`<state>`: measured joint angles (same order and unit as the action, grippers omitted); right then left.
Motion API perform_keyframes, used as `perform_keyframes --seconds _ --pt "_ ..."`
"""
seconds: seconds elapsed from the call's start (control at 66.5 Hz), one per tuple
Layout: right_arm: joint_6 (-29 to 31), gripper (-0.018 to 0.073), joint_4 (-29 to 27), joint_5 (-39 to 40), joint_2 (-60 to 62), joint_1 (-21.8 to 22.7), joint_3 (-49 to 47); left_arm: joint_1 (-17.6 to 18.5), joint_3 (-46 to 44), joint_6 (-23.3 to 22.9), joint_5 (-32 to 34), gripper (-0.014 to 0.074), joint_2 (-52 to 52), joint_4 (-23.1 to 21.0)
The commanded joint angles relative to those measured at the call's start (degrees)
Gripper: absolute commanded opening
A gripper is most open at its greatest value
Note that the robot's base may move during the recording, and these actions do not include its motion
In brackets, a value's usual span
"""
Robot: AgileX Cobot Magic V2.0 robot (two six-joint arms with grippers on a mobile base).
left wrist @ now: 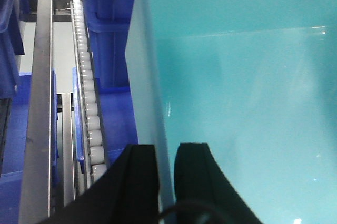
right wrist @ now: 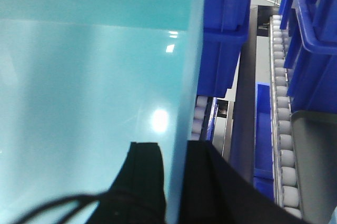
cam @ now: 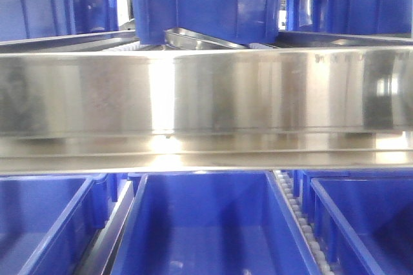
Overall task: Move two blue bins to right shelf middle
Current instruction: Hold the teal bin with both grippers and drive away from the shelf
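A pale light-blue bin fills both wrist views, its smooth inside (left wrist: pixel 247 103) to the right of its left wall and its inside (right wrist: pixel 89 87) to the left of its right wall. My left gripper (left wrist: pixel 166 153) is shut on the bin's left wall, one black finger (left wrist: pixel 141 174) outside and the other inside. On the opposite wall my right gripper (right wrist: pixel 176 150) is shut the same way. The bin hangs over the shelf's white roller tracks (left wrist: pixel 87 108). The front view shows the shelf's wide steel front rail (cam: pixel 206 94) but neither the pale bin nor the grippers.
Dark blue bins stand on the level above the rail (cam: pixel 206 0) and below it (cam: pixel 206 223). More dark blue bins flank the pale bin on the left (left wrist: pixel 108 29) and right (right wrist: pixel 226 24). A further roller track (right wrist: pixel 279 119) runs along the right side.
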<state>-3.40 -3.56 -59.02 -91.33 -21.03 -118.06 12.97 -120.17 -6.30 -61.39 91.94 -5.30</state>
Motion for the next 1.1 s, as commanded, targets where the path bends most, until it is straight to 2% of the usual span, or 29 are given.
perform_keyframes --seconds 0.0,1.083 --pt "0.9 -0.0151 -2.1 2.9 0.7 -0.1 -0.6 0.4 -0.8 0.7 2.6 -0.0111 -0.8 -3.0" --pt "0.9 -0.0151 -2.1 2.9 0.7 -0.1 -0.6 0.4 -0.8 0.7 2.6 -0.0111 -0.8 -3.0"
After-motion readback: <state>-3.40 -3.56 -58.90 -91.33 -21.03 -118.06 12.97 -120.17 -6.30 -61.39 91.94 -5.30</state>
